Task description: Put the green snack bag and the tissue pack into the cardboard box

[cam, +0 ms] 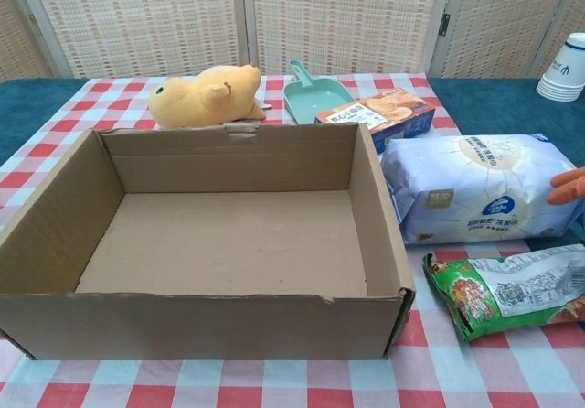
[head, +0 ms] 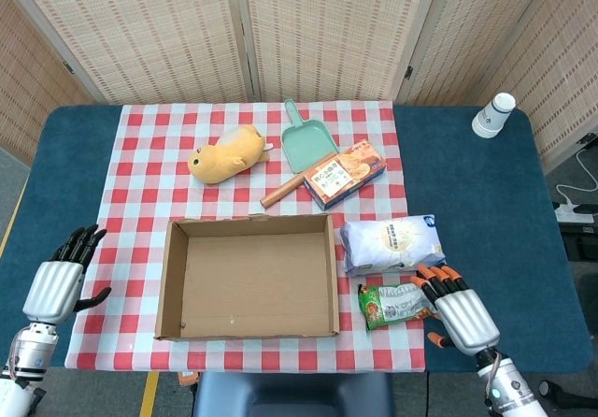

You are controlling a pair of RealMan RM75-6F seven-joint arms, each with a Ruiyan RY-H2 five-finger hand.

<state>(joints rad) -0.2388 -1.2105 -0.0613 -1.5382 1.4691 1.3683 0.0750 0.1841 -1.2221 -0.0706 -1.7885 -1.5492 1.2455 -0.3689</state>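
The green snack bag (head: 396, 304) (cam: 507, 292) lies flat on the checked cloth just right of the cardboard box (head: 174, 277) (cam: 382, 234), which stands open with nothing in it. The white tissue pack (head: 389, 243) (cam: 475, 185) lies behind the snack bag. My right hand (head: 459, 314) hovers at the snack bag's right end, fingers spread and orange-tipped, holding nothing; in the chest view only its fingertips (cam: 567, 187) show at the right edge. My left hand (head: 58, 282) hovers open over the blue table, far left of the box.
Behind the box lie a yellow plush toy (head: 224, 153), a green dustpan (head: 307, 143), a wooden rolling pin (head: 283, 191) and an orange snack box (head: 344, 174). A stack of white cups (head: 492, 115) stands at the far right corner.
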